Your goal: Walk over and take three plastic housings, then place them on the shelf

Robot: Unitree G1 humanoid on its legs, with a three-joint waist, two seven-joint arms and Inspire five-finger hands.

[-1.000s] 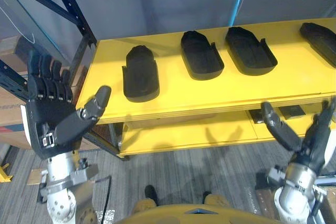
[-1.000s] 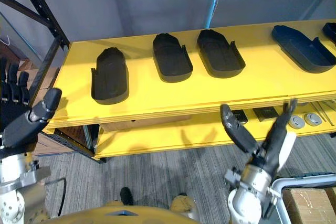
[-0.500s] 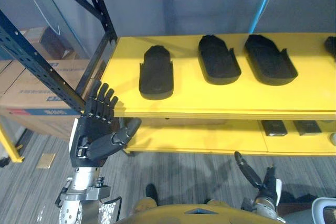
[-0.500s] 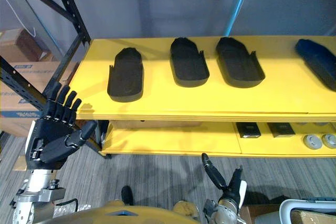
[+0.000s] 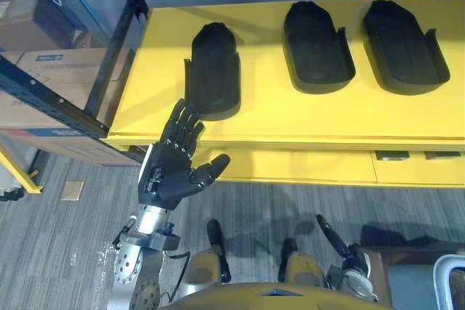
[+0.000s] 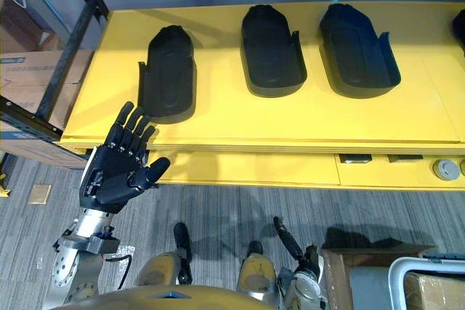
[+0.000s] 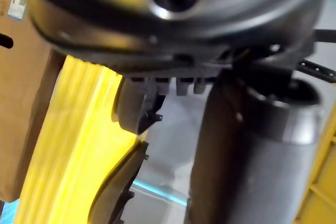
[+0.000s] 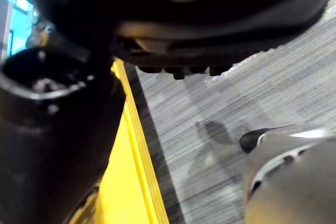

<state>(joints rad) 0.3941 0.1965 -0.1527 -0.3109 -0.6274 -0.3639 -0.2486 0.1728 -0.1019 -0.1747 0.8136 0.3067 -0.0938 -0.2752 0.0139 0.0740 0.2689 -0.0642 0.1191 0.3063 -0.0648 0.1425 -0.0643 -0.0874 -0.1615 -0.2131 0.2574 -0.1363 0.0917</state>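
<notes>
We show the left hand [image 5: 168,176], fingers wide and empty, off the shelf's [image 5: 290,117] front-left edge; a low reach, we judge, may shove the nearest plastic housing [image 5: 213,70] backward.

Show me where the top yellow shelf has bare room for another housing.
Widest: the front strip of the shelf, ahead of all three housings. Also the gap between the left housing and the middle housing, and the corner left of the left one. Tightest between the middle and the right housing.
</notes>
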